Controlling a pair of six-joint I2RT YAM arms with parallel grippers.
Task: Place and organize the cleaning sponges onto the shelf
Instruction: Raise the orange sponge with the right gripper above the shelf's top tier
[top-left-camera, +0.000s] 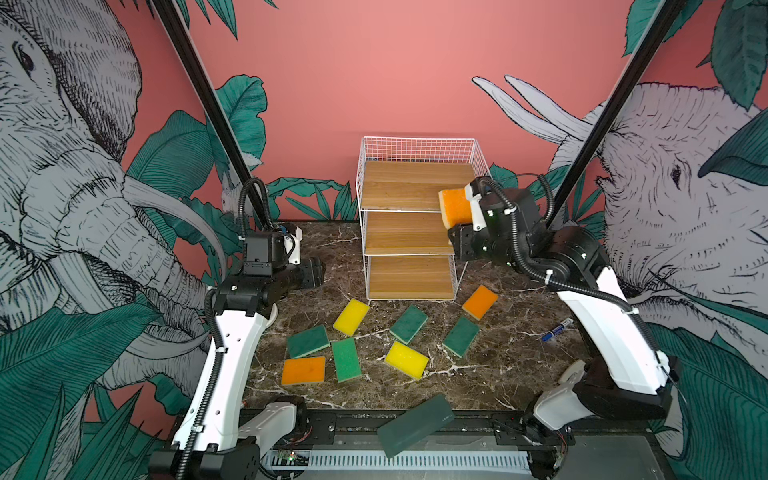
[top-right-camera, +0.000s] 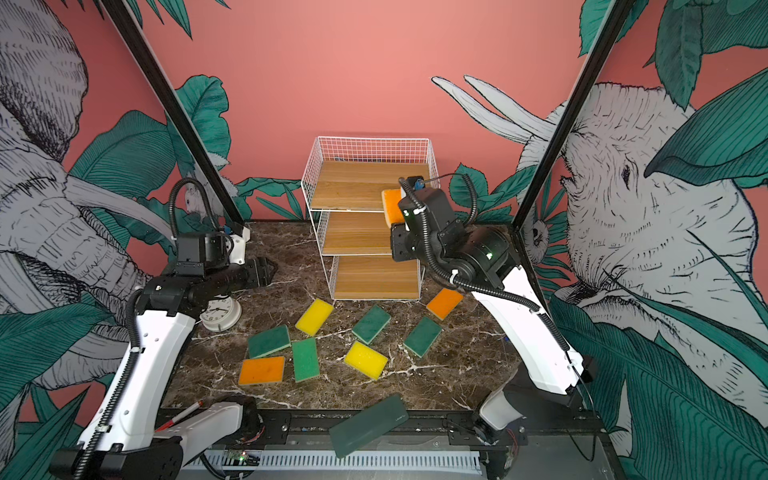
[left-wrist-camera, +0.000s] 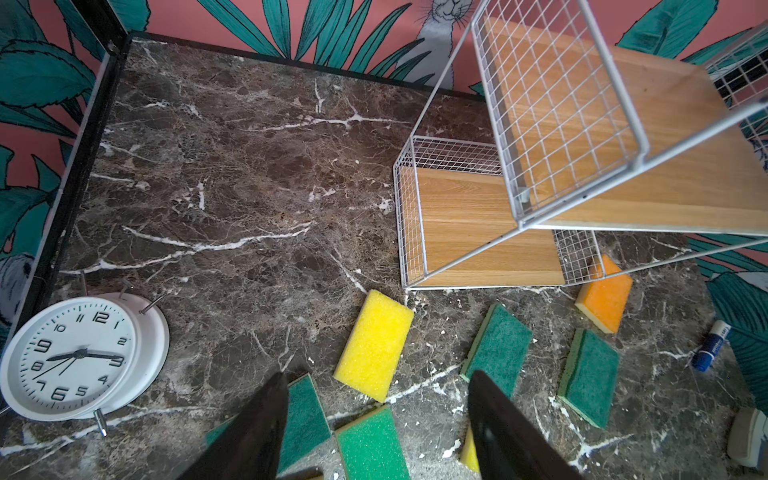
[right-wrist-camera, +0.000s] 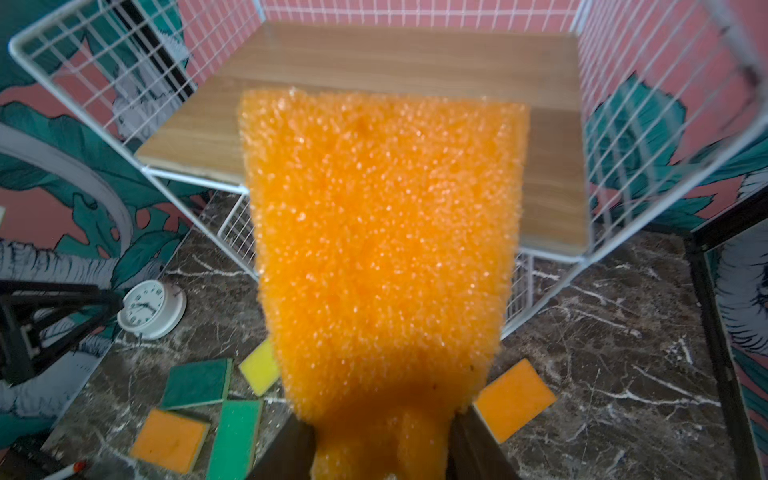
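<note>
In both top views, right gripper (top-left-camera: 466, 212) pinches an orange sponge (top-left-camera: 454, 207) at the shelf's (top-left-camera: 407, 239) top board (top-left-camera: 399, 187); left gripper (top-left-camera: 316, 270) is empty, with eight loose sponges (top-left-camera: 406, 360) lower on the table (top-left-camera: 498, 365). Left wrist: jaws wide apart, a yellow sponge (left-wrist-camera: 374, 345) ahead between them. Right wrist: the held sponge juts forward from the jaws over that board.

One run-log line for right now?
right gripper: shut on orange sponge, at top front edge of shelf | left gripper: open, empty | table: eight sponges loose | boards: bare
</note>
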